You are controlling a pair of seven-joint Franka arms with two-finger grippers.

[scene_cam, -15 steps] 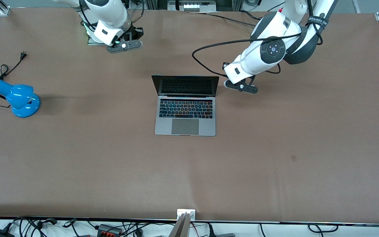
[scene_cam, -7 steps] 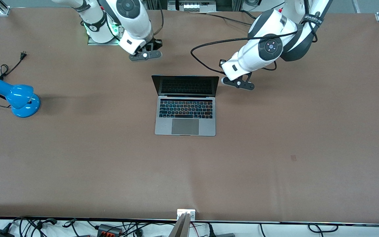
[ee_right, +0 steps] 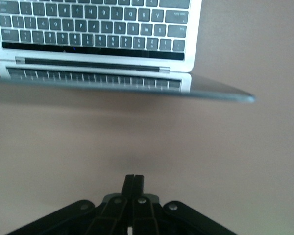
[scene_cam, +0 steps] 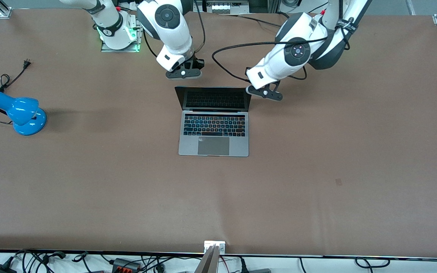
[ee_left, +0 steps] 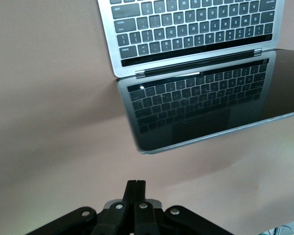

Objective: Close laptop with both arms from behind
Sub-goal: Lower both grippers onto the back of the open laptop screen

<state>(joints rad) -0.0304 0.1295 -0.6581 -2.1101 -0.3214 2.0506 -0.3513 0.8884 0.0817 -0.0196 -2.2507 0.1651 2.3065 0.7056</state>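
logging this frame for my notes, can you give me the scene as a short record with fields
laptop: open on the table, screen up and dark, keyboard toward the front camera
left end effector: fingers shut, beside the screen's corner toward the left arm's end of the table, not touching
right end effector: fingers shut, over the table, just off the screen's top edge, not touching
lamp: blue, toward the right arm's end of the table, cord unplugged
table: brown surface
task status: lid not yet pushed

Left pincer [scene_cam: 264, 93] fingers pressed together, just beside the laptop [scene_cam: 214, 125] lid's corner. Right pincer [scene_cam: 183, 72] also closed, over table above the lid edge.
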